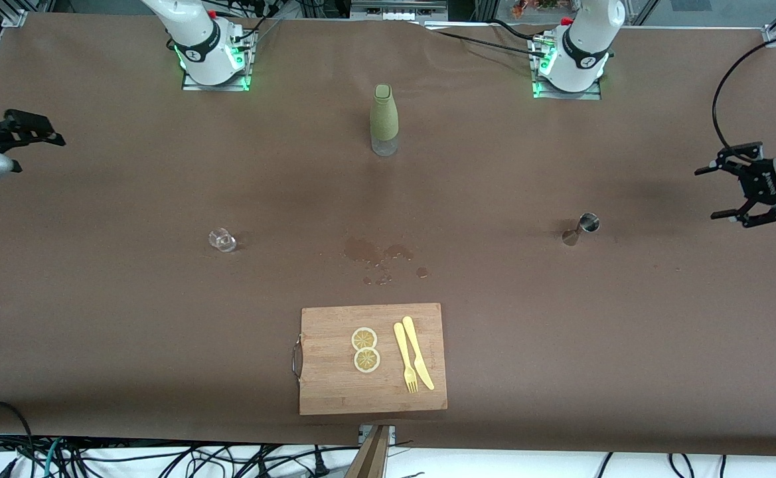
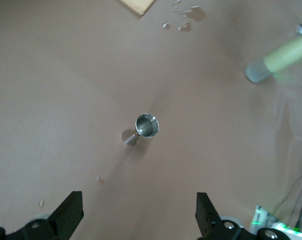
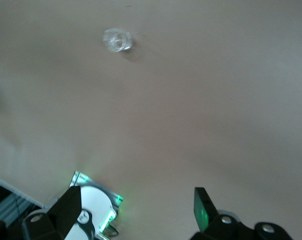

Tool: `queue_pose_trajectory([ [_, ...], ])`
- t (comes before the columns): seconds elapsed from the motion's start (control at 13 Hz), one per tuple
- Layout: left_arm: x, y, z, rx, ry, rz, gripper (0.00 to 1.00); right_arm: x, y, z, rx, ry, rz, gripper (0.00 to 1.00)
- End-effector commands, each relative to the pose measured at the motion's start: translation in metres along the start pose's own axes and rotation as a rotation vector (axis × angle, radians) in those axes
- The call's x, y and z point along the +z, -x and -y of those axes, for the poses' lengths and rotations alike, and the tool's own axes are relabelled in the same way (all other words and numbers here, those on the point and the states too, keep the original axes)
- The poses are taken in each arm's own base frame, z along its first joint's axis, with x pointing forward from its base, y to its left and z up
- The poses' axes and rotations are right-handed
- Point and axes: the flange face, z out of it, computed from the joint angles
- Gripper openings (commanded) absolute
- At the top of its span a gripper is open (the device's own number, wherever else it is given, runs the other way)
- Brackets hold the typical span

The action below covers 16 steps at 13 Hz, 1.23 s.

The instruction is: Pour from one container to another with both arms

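At the left edge of the front view the right gripper point(image 1: 36, 129) hangs above the table point(image 1: 95, 299) toward the right arm's end, its fingers spread wide and holding nothing. Lower and more to the middle-left, one small clear glass point(image 1: 222, 240) stands on the table; whether there is liquid in it I cannot tell. In the centre a patch of wet spots point(image 1: 381, 259) darkens the cloth, with one green bottle point(image 1: 384, 119) upright in the upper centre. In the lower centre lies one wooden cutting board point(image 1: 334, 385), with two lemon slices point(image 1: 365, 349), one yellow fork point(image 1: 405, 356) and one yellow knife point(image 1: 418, 352) on it. To the middle-right one metal jigger point(image 1: 581, 227) stands upright, well apart from the glass. At the right edge the left gripper point(image 1: 733, 192) hangs over the table at the left arm's end, also spread and holding nothing.

Both containers stand on the table and both arms are drawn back. This fits a moment when no pouring is under way: either the arms are waiting to reach for glass and jigger, or the pour is over and the things are set down again. The spilled drops may hint at the second, but they do not settle it
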Motion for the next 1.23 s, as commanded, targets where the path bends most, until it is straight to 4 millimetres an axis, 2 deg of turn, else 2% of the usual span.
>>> queue_pose_trajectory([
  [0.0,-0.019,-0.029,-0.05,-0.213,-0.102,0.085,1.0,0.01,0.0,0.022,0.08,0.137,-0.043,1.0],
  [0.15,-0.027,-0.053,-0.08,-0.369,-0.159,0.148,1.0,0.003,-0.005,0.037,0.092,0.149,-0.074,1.0],
  [0.23,-0.032,-0.066,-0.093,-0.434,-0.19,0.172,1.0,0.0,-0.009,0.053,0.144,0.153,-0.075,1.0],
  [0.38,-0.035,-0.085,-0.113,-0.528,-0.255,0.209,1.0,-0.002,-0.009,0.067,0.324,0.14,-0.076,1.0],
  [0.46,-0.034,-0.092,-0.119,-0.588,-0.265,0.219,1.0,-0.002,-0.01,0.069,0.344,0.139,-0.078,1.0],
  [0.69,-0.033,-0.119,-0.142,-0.737,-0.374,0.249,1.0,-0.019,0.003,0.068,0.362,0.149,-0.123,1.0],
  [0.92,-0.033,-0.127,-0.152,-0.835,-0.404,0.235,1.0,-0.024,0.008,0.059,0.416,0.136,-0.147,1.0],
  [1.0,-0.036,-0.131,-0.154,-0.869,-0.42,0.216,1.0,-0.027,0.01,0.063,0.481,0.103,-0.162,1.0],
  [1.15,-0.041,-0.136,-0.154,-0.878,-0.437,0.178,1.0,-0.028,0.015,0.052,0.598,0.037,-0.181,1.0],
])
